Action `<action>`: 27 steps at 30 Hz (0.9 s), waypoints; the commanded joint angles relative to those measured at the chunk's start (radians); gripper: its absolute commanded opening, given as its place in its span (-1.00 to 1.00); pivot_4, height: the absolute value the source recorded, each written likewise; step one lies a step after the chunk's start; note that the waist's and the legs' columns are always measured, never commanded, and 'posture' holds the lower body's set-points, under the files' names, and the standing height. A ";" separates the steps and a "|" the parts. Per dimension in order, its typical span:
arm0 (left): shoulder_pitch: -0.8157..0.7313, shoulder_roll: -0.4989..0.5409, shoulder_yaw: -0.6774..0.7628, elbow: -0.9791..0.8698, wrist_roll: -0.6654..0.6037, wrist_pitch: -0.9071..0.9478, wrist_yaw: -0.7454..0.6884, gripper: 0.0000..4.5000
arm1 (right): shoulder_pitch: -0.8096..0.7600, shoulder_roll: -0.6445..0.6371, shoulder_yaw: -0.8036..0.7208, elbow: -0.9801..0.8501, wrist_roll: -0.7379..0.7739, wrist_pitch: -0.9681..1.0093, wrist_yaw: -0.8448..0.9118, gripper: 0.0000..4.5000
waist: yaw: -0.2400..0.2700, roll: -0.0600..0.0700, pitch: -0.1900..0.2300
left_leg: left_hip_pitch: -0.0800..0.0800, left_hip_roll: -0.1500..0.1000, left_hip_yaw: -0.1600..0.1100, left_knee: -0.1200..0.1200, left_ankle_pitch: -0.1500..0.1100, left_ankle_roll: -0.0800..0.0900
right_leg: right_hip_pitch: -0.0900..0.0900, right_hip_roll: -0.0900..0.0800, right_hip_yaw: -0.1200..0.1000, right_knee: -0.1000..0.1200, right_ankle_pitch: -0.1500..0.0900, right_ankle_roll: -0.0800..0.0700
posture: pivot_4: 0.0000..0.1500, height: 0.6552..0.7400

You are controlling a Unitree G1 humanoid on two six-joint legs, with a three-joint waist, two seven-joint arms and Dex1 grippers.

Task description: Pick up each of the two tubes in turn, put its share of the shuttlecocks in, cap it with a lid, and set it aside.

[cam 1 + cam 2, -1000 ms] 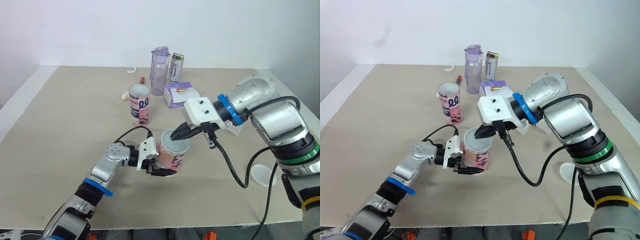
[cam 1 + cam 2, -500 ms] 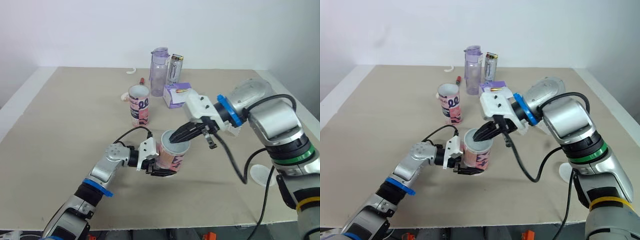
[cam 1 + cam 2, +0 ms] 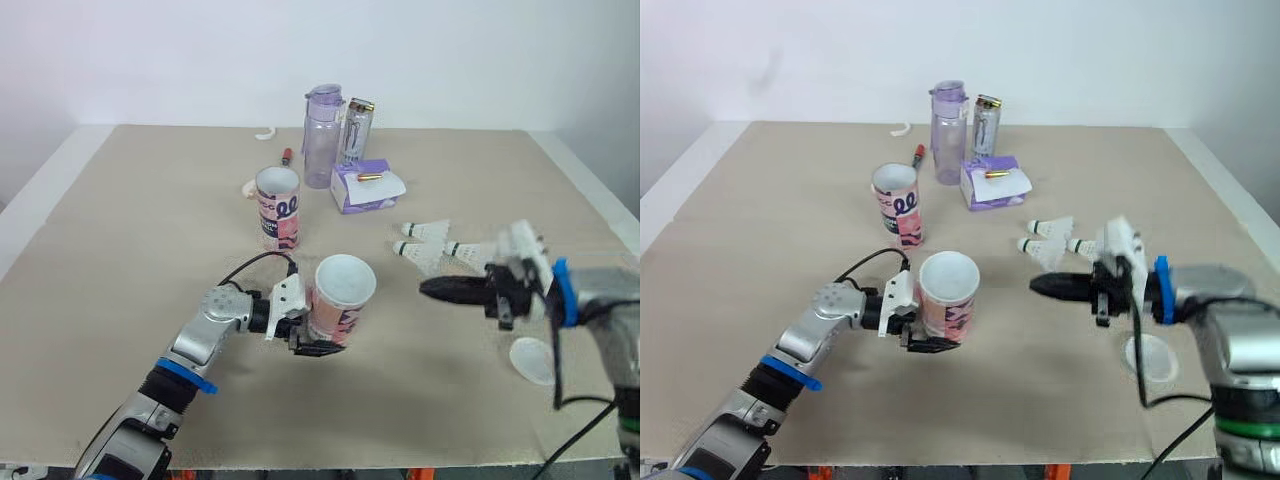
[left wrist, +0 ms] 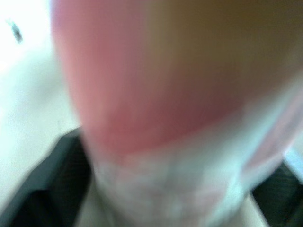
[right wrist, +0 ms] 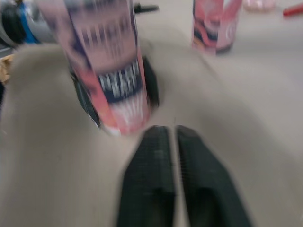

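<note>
Left eye view has the right pincer [image 3: 432, 289] pulled well clear of the near tube [image 3: 340, 298]. A moment ago its black fingers were dipped into that tube's mouth; now they point at it from the right, pressed together with nothing between them. The right wrist view confirms this, the two ribbed pads [image 5: 151, 156] lying almost touching. This reads as one drop finished and the arm swinging round and down to take hold of the near tube from the right; the shuttlecocks [image 3: 423, 231] lie just beyond the arm on the worktop [image 3: 120, 250]. Several are still out, so the filling is far from done. The left pincer [image 3: 310, 335] is opening around the lower body of the near tube, which stands about upright, its open mouth up. What sits inside I cannot tell, as the interior only looks pale. The tube is a stiff cylinder with a pink printed wrap and a white rim. Its twin, the far tube [image 3: 278, 207], stands upright and open well behind it. The shuttlecocks are light white cones with frilly skirts and small rounded tips. A lid [image 3: 532, 360], a flat, thin whitish disc, rests near the right edge.
</note>
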 commanded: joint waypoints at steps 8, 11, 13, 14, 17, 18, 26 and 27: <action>0.020 0.041 0.032 -0.100 -0.037 -0.002 -0.041 1.00 | 0.049 0.102 0.108 0.020 -0.047 -0.243 -0.019 0.93 | 0.003 -0.002 0.003 | 0.000 0.001 -0.007 0.000 0.000 0.000 | 0.001 0.008 0.002 0.000 -0.001 -0.004 | 1.00 1.00; 0.030 0.072 0.058 -0.142 -0.065 0.014 -0.060 1.00 | 0.029 0.156 0.159 0.021 -0.053 -0.255 -0.057 0.97 | 0.002 -0.003 0.004 | -0.001 0.001 -0.007 0.000 0.000 0.000 | 0.001 0.008 0.003 0.001 -0.002 -0.004 | 1.00 1.00; 0.038 0.095 0.075 -0.168 -0.084 0.023 -0.070 1.00 | 0.020 0.189 0.186 0.020 -0.065 -0.271 -0.083 0.97 | 0.003 -0.003 0.004 | -0.001 0.002 -0.008 0.000 0.000 0.000 | 0.001 0.009 0.003 0.001 -0.002 -0.004 | 1.00 1.00; 0.041 0.105 0.084 -0.180 -0.093 0.030 -0.075 1.00 | 0.016 0.204 0.198 0.019 -0.070 -0.279 -0.097 0.97 | 0.003 -0.003 0.004 | -0.001 0.002 -0.008 0.000 0.000 0.000 | 0.001 0.009 0.003 0.001 -0.002 -0.005 | 1.00 1.00; 0.057 0.137 0.114 -0.212 -0.121 0.041 -0.083 1.00 | 0.009 0.243 0.232 0.017 -0.087 -0.298 -0.136 0.97 | 0.003 -0.003 0.004 | -0.001 0.002 -0.008 0.000 0.000 0.000 | 0.001 0.010 0.003 0.002 -0.002 -0.005 | 1.00 1.00; 0.066 0.151 0.125 -0.220 -0.126 0.042 -0.084 1.00 | 0.008 0.258 0.242 0.019 -0.090 -0.306 -0.148 0.97 | 0.003 -0.003 0.004 | -0.001 0.002 -0.008 0.000 0.000 0.000 | 0.001 0.010 0.003 0.002 -0.002 -0.005 | 1.00 1.00; 0.136 0.193 0.192 -0.268 -0.163 0.060 -0.057 1.00 | 0.013 0.327 0.300 0.011 -0.104 -0.337 -0.206 0.97 | 0.003 -0.003 0.004 | -0.001 0.002 -0.008 0.001 0.000 0.000 | 0.001 0.010 0.003 0.003 -0.002 -0.005 | 1.00 1.00; 0.149 0.198 0.197 -0.280 -0.167 0.065 -0.052 1.00 | 0.012 0.336 0.315 0.012 -0.112 -0.345 -0.210 0.97 | 0.003 -0.003 0.004 | 0.000 0.002 -0.008 0.001 0.000 0.000 | 0.001 0.010 0.003 0.003 -0.002 -0.005 | 1.00 1.00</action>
